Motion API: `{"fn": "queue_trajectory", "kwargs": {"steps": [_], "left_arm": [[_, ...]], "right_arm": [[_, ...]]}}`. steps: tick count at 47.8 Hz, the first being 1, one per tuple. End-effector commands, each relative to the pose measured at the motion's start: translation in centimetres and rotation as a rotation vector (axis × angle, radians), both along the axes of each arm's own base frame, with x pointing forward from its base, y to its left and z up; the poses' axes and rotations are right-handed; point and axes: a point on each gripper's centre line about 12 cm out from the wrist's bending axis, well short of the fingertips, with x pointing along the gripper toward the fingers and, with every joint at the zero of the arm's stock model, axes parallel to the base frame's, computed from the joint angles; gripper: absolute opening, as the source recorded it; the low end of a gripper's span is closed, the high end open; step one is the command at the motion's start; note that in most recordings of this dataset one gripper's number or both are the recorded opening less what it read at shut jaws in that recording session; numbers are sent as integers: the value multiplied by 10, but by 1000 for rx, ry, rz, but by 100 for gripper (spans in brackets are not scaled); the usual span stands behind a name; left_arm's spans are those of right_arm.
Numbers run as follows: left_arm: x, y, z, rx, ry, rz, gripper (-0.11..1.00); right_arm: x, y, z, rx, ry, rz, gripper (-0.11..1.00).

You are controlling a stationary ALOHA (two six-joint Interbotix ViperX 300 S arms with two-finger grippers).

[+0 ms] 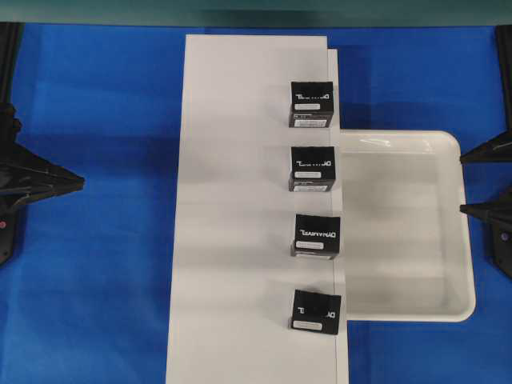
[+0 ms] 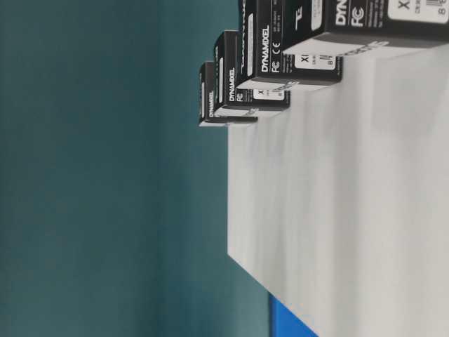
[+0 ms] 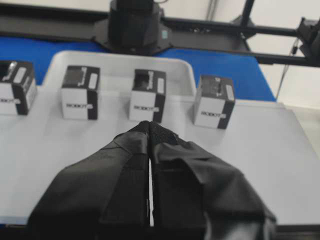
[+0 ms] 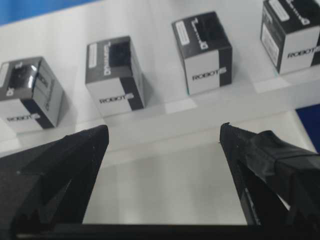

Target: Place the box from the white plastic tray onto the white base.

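Note:
The box (image 1: 316, 310) with the nearly plain black top stands on the white base (image 1: 240, 200), nearest of a row along its right edge. It is the rightmost box (image 3: 215, 101) in the left wrist view and the leftmost box (image 4: 30, 95) in the right wrist view. The white plastic tray (image 1: 404, 314) lies against the base's right side with nothing in it. My left gripper (image 1: 78, 182) is shut and empty, off the base's left side. My right gripper (image 1: 464, 184) is open and empty at the tray's right rim.
Three black boxes with white lettering (image 1: 311, 103) (image 1: 312, 168) (image 1: 317, 235) stand farther along the same edge of the base. Blue table surface (image 1: 104, 304) surrounds the base and tray. Black arm frames sit at the left and right borders.

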Motion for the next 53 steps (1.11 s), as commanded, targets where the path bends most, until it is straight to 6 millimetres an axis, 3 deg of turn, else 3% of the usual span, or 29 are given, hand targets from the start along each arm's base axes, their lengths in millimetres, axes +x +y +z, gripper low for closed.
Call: {"fn": "queue_trajectory", "kwargs": {"steps": [1,53], "left_arm": [[1,0,5,6,-16,0,-3],[-2,1,17,-8,-133,6,-3]], "right_arm": [[0,0,3,-3,-20,-1,98],[-4,0,-5,-7,-18,-2,98]]}}
